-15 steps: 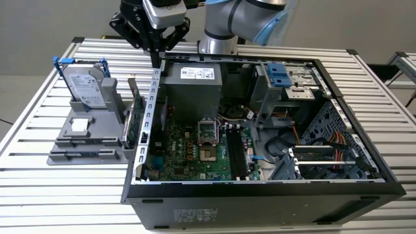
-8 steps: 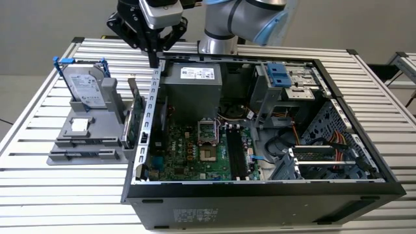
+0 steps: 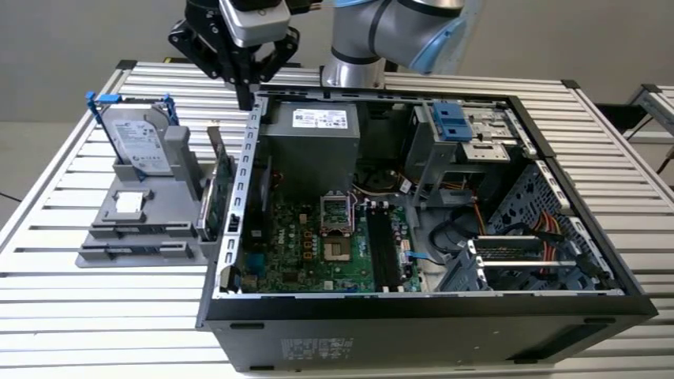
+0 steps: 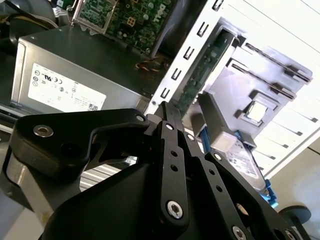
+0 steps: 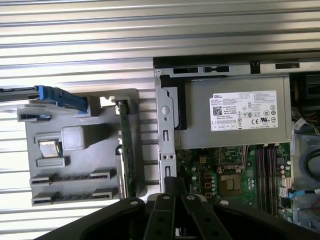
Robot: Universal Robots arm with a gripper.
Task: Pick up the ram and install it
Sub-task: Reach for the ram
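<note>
My gripper [image 3: 245,103] hangs above the back corner of the open computer case [image 3: 249,166], over its wall on the exterior view's left. In both wrist views the black fingers meet at the tips of the gripper [image 4: 166,106] [image 5: 175,181], shut, with nothing showing between them. The ram is hidden. Two narrow slots [image 5: 72,177] at the front of the grey holder [image 3: 137,213] show as dark lines, and I cannot tell whether a stick sits in them. The motherboard's long black memory slots [image 3: 380,249] [image 5: 267,170] lie deep inside the case.
In the holder stand a silver hard drive [image 3: 142,138] with a blue bracket and a green expansion card [image 3: 211,189] [image 5: 125,145] on edge next to the case wall. The grey power supply [image 3: 311,134] [image 5: 235,115] fills the case's back corner under the gripper. All rests on a slatted metal table [image 3: 63,316].
</note>
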